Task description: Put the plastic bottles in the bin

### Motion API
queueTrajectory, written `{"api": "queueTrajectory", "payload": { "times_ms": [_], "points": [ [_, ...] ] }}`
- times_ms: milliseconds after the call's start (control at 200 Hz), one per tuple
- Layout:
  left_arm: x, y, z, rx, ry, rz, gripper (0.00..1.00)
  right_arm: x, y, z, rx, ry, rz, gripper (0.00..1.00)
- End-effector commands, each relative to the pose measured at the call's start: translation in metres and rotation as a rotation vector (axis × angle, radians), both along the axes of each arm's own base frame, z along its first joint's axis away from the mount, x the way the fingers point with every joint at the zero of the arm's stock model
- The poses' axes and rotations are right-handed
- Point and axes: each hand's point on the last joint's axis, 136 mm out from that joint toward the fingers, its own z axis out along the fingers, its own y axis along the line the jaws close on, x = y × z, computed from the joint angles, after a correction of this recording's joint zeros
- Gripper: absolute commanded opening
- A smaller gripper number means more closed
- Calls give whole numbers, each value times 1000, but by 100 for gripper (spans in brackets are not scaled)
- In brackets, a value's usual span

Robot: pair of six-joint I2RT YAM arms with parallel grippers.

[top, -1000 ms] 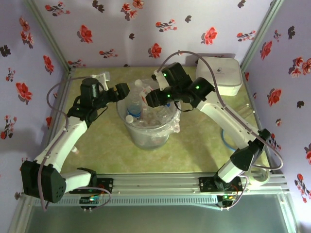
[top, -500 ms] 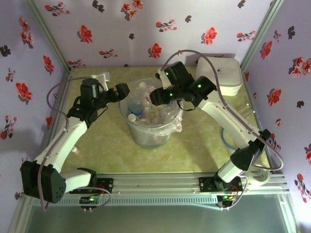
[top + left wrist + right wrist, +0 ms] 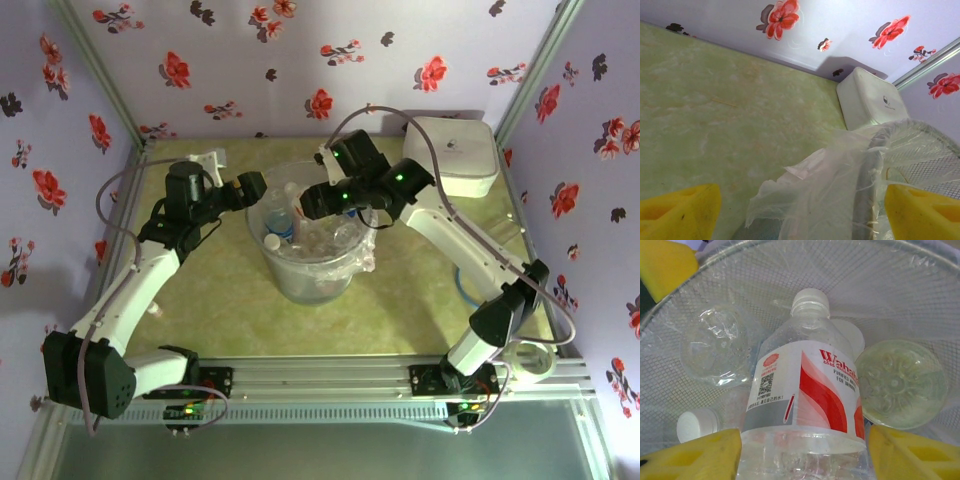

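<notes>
Standing between the yellow foam pads [image 3: 695, 457] of the right claw [image 3: 805, 460], a red-labelled bottle [image 3: 805, 390] is seen with its white cap pointed away from the claw, down into the bin [image 3: 920, 300]. The bottle is a clear, smooth cylinder wrapped in a glossy red, white and grey label. Both pads are set right at its sides; whether they press on it or stand just clear cannot be told. Beyond the claw, the bin's translucent wall is shown as a fine mesh pattern under a wrinkled clear bag [image 3: 865, 280]. Below the claw, more bottles are piled inside the bin. A crumpled clear bottle [image 3: 715, 347] is seen to the left. A yellowish bottle [image 3: 900, 385] is seen to the right, shown by its round, petal-moulded base. A white-capped bottle [image 3: 697, 424] lies just past the left pad.

From above, the right claw [image 3: 305, 200] is found over the round open mouth of the bin [image 3: 310, 275], and the left claw [image 3: 250, 188] at the rim on the opposite side. The left claw [image 3: 800, 215] is spread wide apart, with nothing held. Between its blunt yellow fingertips [image 3: 680, 210] the bin's grey rim and the crinkled bag are framed. Ahead of this claw, the mottled green surface [image 3: 715, 115] is stretched to a white box [image 3: 867, 100] with rounded corners, set against the lilac floral wall [image 3: 850, 25].
</notes>
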Motion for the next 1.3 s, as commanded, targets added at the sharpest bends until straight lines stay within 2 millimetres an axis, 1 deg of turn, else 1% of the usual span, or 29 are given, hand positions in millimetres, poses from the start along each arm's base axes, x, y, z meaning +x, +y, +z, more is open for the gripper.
{"api": "queueTrajectory", "payload": {
  "times_ms": [0,135,190,250,285,385,460,480,540,555,615,625,710,785,800,835,840,870,875,925,1000,1020,1080,1125,1210,1270,1295],
  "points": [
    [3,-2,12,0,-28,-4,86,6,-17,17,-17,-44,-33,75],
    [4,-1,28,23,-68,-10,89,22,-40,56,46,-152,-107,87],
    [5,0,36,40,-88,-10,92,30,-55,69,61,-193,-153,90],
    [7,2,46,60,-112,-9,94,36,-72,80,82,-235,-205,95],
    [8,4,51,68,-124,-4,96,40,-81,84,95,-253,-233,99],
    [11,11,65,95,-157,13,100,50,-112,88,90,-285,-316,99],
    [13,22,70,133,-177,52,100,56,-140,82,36,-309,-393,99],
    [13,26,71,146,-181,67,100,58,-148,76,11,-309,-417,100],
    [14,41,70,184,-188,127,100,61,-173,68,-59,-354,-489,100],
    [14,45,69,195,-190,145,100,62,-179,63,-81,-362,-509,100],
    [16,66,61,252,-189,228,100,65,-203,48,-138,-392,-576,100],
    [16,70,58,262,-185,243,100,65,-206,47,-139,-398,-586,100],
    [17,102,34,353,-145,366,100,68,-235,19,-166,-388,-669,100],
    [16,128,10,396,-109,464,100,73,-258,-5,-184,-388,-743,100],
    [15,133,7,399,-108,483,100,74,-264,-14,-198,-389,-758,99],
    [14,142,-7,416,-97,517,100,79,-277,-27,-227,-412,-795,100],
    [14,143,-9,418,-96,521,100,78,-279,-32,-235,-406,-795,100],
    [13,149,-19,436,-96,545,100,82,-292,-48,-281,-425,-833,100],
    [12,151,-21,441,-94,548,100,83,-294,-49,-285,-431,-836,100],
    [9,160,-41,493,-80,580,100,84,-307,-79,-349,-424,-852,100],
    [2,177,-69,585,-42,640,100,83,-319,-117,-428,-402,-864,100],
    [0,182,-75,605,-31,661,100,82,-320,-128,-446,-396,-859,100],
    [-7,196,-93,658,4,722,100,81,-320,-151,-449,-408,-852,100],
    [-10,202,-105,683,16,744,100,80,-322,-163,-434,-441,-865,100],
    [-9,205,-127,700,19,742,100,75,-326,-180,-434,-472,-887,100],
    [-5,204,-134,729,10,724,100,72,-328,-190,-443,-475,-895,100],
    [-3,205,-137,735,6,725,100,73,-329,-189,-449,-486,-901,100]
  ]
}}
